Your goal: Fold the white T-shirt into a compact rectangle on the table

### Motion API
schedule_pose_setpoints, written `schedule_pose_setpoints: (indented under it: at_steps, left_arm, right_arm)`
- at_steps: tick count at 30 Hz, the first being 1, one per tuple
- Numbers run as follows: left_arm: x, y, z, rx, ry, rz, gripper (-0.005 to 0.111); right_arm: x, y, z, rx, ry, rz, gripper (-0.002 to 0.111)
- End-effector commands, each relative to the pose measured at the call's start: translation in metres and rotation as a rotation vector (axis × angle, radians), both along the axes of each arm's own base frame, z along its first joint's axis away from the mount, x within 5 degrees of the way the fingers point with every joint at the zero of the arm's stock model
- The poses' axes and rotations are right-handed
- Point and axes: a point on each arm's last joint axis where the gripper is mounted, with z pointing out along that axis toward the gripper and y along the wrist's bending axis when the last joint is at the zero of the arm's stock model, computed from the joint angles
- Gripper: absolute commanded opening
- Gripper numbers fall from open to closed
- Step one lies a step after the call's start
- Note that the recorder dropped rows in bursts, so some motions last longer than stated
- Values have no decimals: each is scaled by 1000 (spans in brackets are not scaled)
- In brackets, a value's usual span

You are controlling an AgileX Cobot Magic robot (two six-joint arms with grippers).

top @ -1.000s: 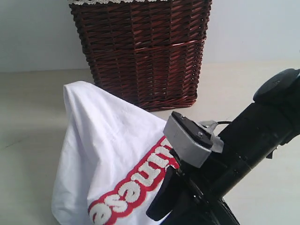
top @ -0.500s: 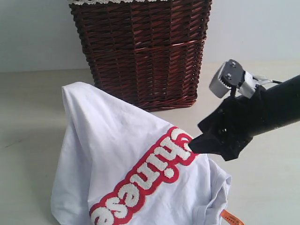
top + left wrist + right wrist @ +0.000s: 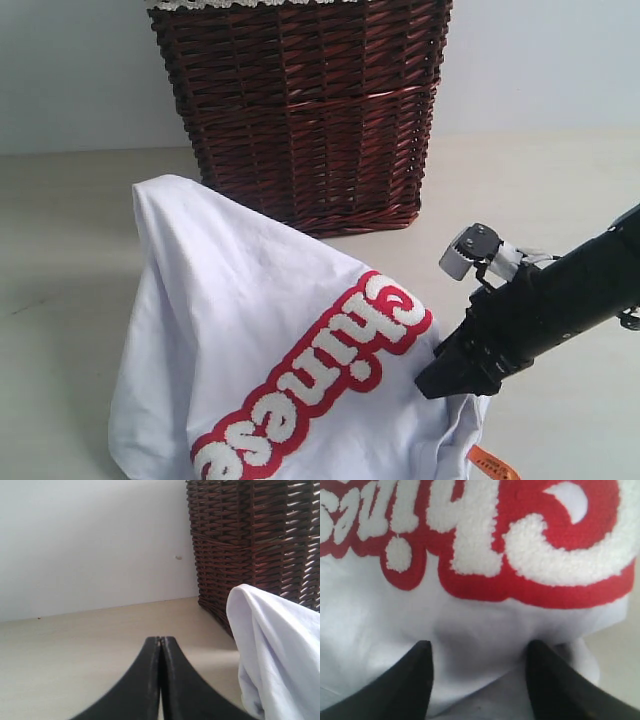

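The white T-shirt (image 3: 240, 330) lies heaped on the table (image 3: 60, 250), its red band with fuzzy white lettering (image 3: 330, 375) running across the front. My right gripper (image 3: 440, 380) is at the shirt's right side just below the lettering, open, its two dark fingers spread over white cloth (image 3: 480, 640) and the red band (image 3: 520, 587) close ahead. My left gripper (image 3: 160, 641) is shut with nothing between its fingers, over bare table beside a raised white fold of the shirt (image 3: 270, 645). It does not show in the exterior view.
A dark brown wicker basket (image 3: 300, 110) with white lace trim stands behind the shirt, against a pale wall. An orange tag (image 3: 492, 464) pokes out at the shirt's lower right. Bare table (image 3: 560, 190) lies right of the basket.
My right arm has swung from across the shirt's front out to the right, then dropped lower against the shirt's right edge. The whole red lettering is now uncovered.
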Motion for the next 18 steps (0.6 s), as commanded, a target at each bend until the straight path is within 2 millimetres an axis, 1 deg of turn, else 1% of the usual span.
schedule_pose_setpoints:
  at_steps: [1, 3, 4, 7, 13, 15, 18]
  left_arm:
    - [0, 0, 0, -3, -6, -4, 0]
    - [0, 0, 0, -3, -6, -4, 0]
    - [0, 0, 0, -3, -6, -4, 0]
    - [0, 0, 0, -3, -6, -4, 0]
    - [0, 0, 0, -3, -6, -4, 0]
    - [0, 0, 0, -3, -6, -4, 0]
    - [0, 0, 0, -3, -6, -4, 0]
  right_arm:
    - [-1, 0, 1, 20, 11, 16, 22]
    - [-1, 0, 4, 22, -7, 23, 4]
    - [-1, 0, 7, 16, -26, 26, 0]
    - [1, -1, 19, 12, -94, 40, 0]
    - [-5, 1, 65, 46, -287, 125, 0]
    - [-13, 3, 80, 88, -321, 182, 0]
    - [-29, 7, 94, 182, -300, 321, 0]
